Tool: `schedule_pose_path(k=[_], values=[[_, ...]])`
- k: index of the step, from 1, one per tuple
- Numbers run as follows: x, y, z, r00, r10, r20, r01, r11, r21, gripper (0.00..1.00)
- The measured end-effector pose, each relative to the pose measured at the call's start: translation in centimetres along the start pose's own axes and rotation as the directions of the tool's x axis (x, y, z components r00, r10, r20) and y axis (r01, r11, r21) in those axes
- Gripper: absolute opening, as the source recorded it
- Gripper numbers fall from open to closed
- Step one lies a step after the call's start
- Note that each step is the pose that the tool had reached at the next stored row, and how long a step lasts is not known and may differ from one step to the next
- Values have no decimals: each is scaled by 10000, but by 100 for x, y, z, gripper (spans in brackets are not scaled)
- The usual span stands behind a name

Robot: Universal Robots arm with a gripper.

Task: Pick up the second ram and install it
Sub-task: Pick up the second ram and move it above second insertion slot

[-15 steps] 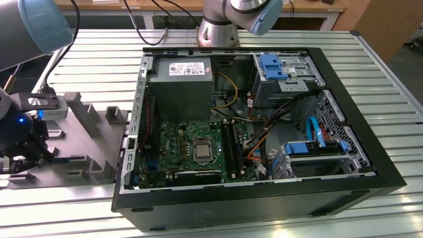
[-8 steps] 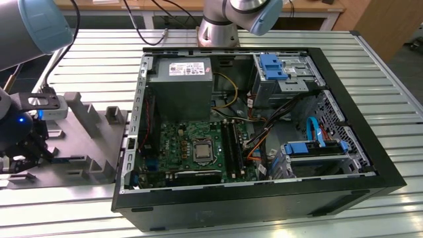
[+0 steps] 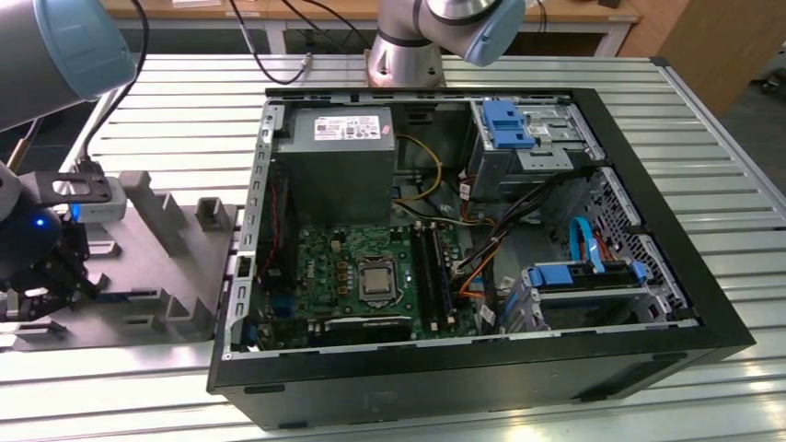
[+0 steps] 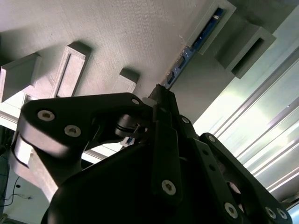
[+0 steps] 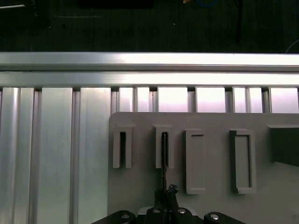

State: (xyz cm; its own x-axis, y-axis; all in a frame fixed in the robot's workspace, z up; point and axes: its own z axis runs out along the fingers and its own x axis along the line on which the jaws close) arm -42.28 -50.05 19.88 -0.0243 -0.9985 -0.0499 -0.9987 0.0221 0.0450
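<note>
The second ram is a thin blue-green board standing on edge in a slot of the grey holder block. The first wrist view shows the second ram edge-on as a dark line running from its slot to the fingertips. My gripper sits at the near end of the stick, its black fingers drawn together on the board's edge. In the exterior view my gripper hangs over the holder block at the exterior view's left, beside the open computer case.
Inside the case lies the green motherboard with the silver processor socket and long black memory slots. A grey power supply, blue drive brackets and loose cables fill the case. Everything rests on a ribbed aluminium table.
</note>
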Motion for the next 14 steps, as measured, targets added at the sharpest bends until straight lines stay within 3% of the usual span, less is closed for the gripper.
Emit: schedule_pose_path(k=[1, 14], values=[[0, 0, 0, 10000, 0, 0, 0, 10000, 1, 11], [-11, 0, 1, 10000, -1, 0, 1, 10000, 1, 11]])
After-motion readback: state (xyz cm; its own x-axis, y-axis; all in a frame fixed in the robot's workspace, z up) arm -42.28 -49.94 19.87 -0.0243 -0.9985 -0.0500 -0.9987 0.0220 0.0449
